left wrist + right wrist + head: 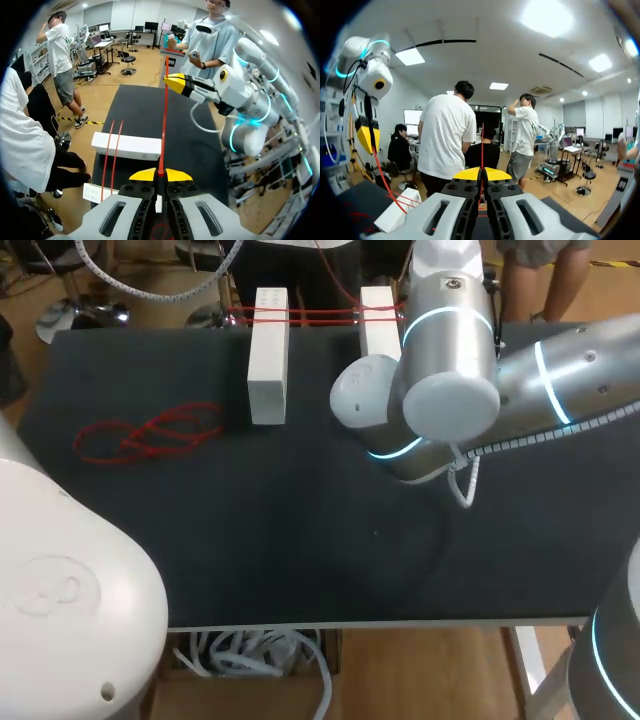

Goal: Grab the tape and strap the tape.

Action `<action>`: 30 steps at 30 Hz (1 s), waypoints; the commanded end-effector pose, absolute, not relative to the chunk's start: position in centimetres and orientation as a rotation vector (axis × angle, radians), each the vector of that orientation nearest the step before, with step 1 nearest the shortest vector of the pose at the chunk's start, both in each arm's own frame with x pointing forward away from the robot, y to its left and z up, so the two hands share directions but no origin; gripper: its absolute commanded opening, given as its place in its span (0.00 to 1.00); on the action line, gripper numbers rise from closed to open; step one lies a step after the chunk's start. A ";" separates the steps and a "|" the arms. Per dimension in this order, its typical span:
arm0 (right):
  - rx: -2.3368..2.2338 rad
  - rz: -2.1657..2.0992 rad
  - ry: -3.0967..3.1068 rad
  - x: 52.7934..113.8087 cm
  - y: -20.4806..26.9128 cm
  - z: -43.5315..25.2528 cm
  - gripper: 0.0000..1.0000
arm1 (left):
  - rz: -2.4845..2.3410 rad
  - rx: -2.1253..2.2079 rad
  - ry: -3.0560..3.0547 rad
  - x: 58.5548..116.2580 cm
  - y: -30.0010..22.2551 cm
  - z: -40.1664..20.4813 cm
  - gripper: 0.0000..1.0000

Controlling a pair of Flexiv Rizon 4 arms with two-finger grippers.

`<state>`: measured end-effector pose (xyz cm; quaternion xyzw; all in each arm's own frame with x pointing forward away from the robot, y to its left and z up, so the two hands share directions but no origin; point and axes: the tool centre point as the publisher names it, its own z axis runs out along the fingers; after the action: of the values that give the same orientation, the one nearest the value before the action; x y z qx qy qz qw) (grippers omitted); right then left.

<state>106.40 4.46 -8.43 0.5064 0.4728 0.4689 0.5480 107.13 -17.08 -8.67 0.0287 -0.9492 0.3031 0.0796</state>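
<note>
Head view: the tape runs as thin red strands across two white blocks at the far edge of the desk. A loose red tangle lies well apart, on the desk's left side. My right arm covers the middle. Neither tool shows here, so this view gives no grip info.

Left wrist view: the left tool is closed, tips pinched on one strand of the tape. The strand runs taut straight ahead, past the end of a white block. Two more strands cross that block beside it. The right tool hangs ahead above the desk, close to the same strand. I can't tell its grip from here.

Right wrist view: this fills that gap. The right tool has its tips together with a red strand between them, so I read it as clamped on the tape. The left tool is off to the side and higher up. A strand drops from it toward a block.

Handling, my read: the tape is thin, light and limp unless tensioned, possibly stretchy, and it can slide through a pinch.
- Hold it on a straight run, deep between the tips.
- Keep tension moderate, since the blocks look light enough to drag or tip.
</note>
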 end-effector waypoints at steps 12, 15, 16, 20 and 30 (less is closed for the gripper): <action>0.664 0.638 1.339 103.0 9.3 -6.2 0.00 | 0.901 0.087 -2.841 107.1 -17.1 -8.6 0.00; 0.454 0.526 1.399 102.5 9.6 -6.1 0.00 | 0.901 0.087 -2.841 107.1 -17.1 -8.6 0.00; 0.438 0.512 1.395 102.5 9.6 -6.0 0.00 | 0.901 0.087 -2.841 107.1 -17.1 -8.6 0.00; 0.438 0.512 1.395 102.5 9.6 -6.0 0.00 | 0.901 0.087 -2.841 107.1 -17.1 -8.6 0.00; 0.438 0.512 1.395 102.5 9.6 -6.0 0.00 | 0.901 0.087 -2.841 107.1 -17.1 -8.6 0.00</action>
<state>102.43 9.98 -5.98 0.2242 0.6219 0.2458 0.7089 107.15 -17.08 -8.66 0.0285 -0.9492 0.3030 0.0799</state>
